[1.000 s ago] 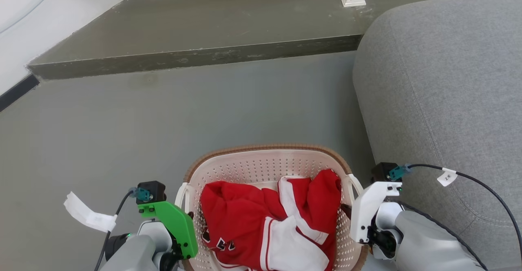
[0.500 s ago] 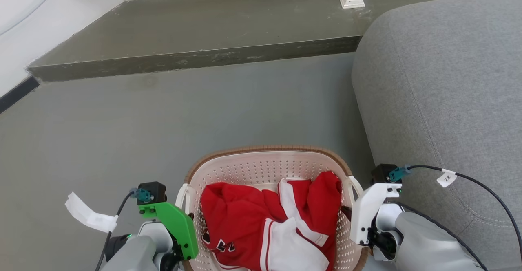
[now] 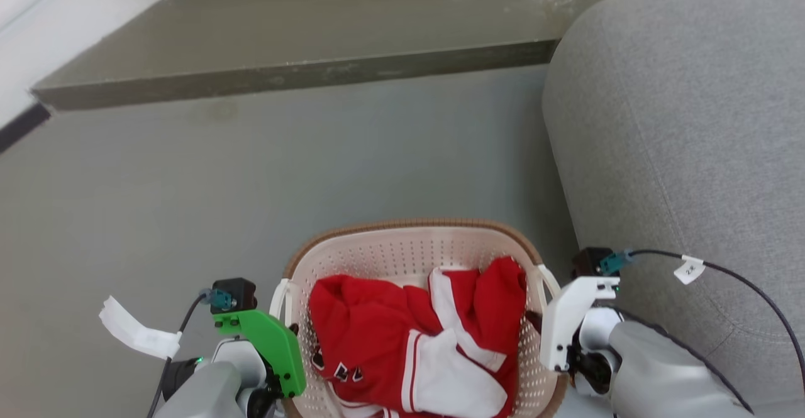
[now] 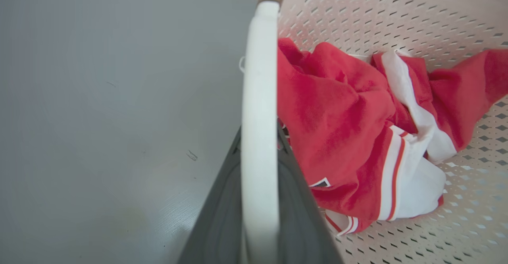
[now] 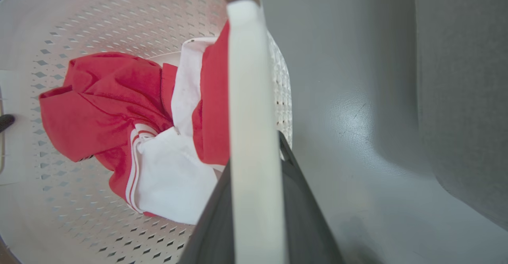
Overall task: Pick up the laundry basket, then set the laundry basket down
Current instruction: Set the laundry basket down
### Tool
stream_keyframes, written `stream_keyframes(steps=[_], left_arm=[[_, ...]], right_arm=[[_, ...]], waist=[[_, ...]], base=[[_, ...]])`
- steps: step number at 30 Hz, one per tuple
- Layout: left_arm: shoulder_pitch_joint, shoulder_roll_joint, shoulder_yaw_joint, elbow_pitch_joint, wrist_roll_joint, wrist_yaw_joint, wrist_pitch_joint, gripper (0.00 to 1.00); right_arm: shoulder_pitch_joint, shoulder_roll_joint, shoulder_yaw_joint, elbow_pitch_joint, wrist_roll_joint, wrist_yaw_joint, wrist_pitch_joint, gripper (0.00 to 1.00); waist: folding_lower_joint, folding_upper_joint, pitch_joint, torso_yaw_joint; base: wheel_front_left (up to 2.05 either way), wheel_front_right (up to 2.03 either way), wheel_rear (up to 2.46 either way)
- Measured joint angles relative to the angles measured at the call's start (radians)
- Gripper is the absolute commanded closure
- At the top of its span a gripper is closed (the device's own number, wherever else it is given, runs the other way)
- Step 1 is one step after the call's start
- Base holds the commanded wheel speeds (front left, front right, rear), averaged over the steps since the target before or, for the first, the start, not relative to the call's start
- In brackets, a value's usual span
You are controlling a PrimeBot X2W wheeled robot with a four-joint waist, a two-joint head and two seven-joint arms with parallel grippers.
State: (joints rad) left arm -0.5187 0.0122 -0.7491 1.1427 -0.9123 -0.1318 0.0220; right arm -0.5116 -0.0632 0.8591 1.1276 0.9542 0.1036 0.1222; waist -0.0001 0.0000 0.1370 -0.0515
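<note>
The left pincer (image 4: 260,137) is pinching the white left handle (image 4: 260,77) of the laundry basket (image 3: 402,248), one dark finger on each side of the loop. The right pincer (image 5: 254,149) clamps the right handle (image 5: 248,77) the same way. The basket hangs between the two arms at the robot's near edge, over the grey floor (image 3: 251,173), with a red and white garment (image 3: 377,330) heaped inside. I cannot tell whether its base touches the floor. The grey sofa (image 3: 679,122) is just right of the right arm. The loops look smooth and narrow, so one may slide through a grip. Uneven arms would tilt the basket and spill the cloth, and a drift rightward would knock it against the sofa.
</note>
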Motion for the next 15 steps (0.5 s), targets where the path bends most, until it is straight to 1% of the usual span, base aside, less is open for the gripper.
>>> stream_keyframes(steps=[9, 15], left_arm=[[-0.062, 0.007, 0.002, -0.002, 0.002, 0.0, -0.055, 1.0], [-0.113, 0.013, 0.006, 0.0, 0.008, 0.0, -0.089, 1.0]], right_arm=[[-0.066, -0.008, 0.002, -0.012, 0.0, 0.0, -0.04, 1.0], [-0.117, -0.012, 0.003, -0.018, -0.001, 0.0, -0.071, 1.0]], waist=[[0.0, 0.0, 0.077, 0.002], [0.0, 0.0, 0.156, 0.003]], base=[[0.0, 0.0, 0.0], [0.0, 0.0, 0.0]])
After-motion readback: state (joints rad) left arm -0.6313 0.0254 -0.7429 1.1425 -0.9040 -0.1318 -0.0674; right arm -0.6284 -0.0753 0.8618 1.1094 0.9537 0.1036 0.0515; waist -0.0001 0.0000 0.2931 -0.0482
